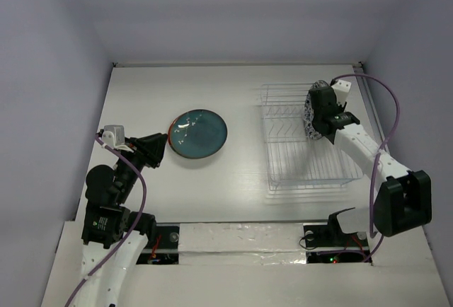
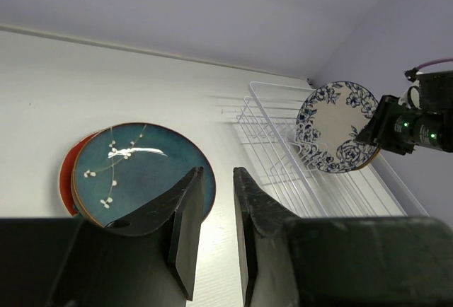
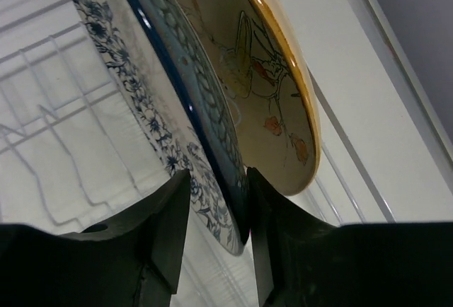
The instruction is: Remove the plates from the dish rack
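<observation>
The white wire dish rack (image 1: 297, 169) stands at the right of the table. A blue-white patterned plate (image 3: 120, 52) stands upright at its far end, with a blue-green embossed plate right behind it, then a tan-yellow floral plate (image 3: 241, 45). My right gripper (image 3: 217, 172) straddles the blue-white plate's rim and is shut on it; the plate also shows in the left wrist view (image 2: 338, 126). A teal plate (image 1: 198, 134) lies flat on the table on top of a red plate (image 2: 65, 176). My left gripper (image 1: 164, 143) is slightly open and empty, just left of the teal plate. The mint green plate is out of view.
The near slots of the rack (image 2: 283, 172) hold nothing. The table's right edge and the side wall run close beside the rack. The back wall (image 1: 233, 17) rises behind the table.
</observation>
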Controlling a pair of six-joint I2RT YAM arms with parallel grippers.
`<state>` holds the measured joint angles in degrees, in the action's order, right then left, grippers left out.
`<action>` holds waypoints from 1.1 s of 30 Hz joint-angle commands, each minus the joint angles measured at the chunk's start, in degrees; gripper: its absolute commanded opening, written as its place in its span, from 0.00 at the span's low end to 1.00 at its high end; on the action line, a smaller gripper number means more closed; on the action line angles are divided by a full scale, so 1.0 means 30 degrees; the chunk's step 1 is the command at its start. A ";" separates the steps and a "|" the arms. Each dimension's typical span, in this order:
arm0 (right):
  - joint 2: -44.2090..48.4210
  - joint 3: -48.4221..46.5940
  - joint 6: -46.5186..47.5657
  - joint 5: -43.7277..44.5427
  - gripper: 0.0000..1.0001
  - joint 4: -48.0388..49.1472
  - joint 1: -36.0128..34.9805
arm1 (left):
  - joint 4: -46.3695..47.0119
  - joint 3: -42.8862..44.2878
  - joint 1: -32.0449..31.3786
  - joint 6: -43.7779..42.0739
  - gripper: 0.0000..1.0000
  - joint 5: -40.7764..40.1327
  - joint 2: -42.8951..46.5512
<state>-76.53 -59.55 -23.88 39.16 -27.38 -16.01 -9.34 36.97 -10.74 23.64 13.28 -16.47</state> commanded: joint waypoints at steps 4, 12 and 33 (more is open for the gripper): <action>-0.0652 -0.1302 0.0546 0.0687 0.33 0.0951 0.0268 | 0.0653 0.0010 0.0124 -0.0028 0.21 0.0027 -0.0077; 0.0519 -0.2386 0.1366 0.0602 0.01 -0.0102 0.0268 | 0.0712 -0.0048 0.0124 -0.0028 0.22 0.0056 -0.0076; 0.4650 -0.6373 0.2043 -0.1969 0.00 -0.0841 -0.2277 | 0.0800 -0.0048 0.0124 -0.0028 0.23 0.0174 -0.0282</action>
<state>-66.41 -75.07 -16.21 37.78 -39.57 -19.94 -9.34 36.97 -10.74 23.64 13.30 -16.49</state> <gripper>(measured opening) 0.185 0.226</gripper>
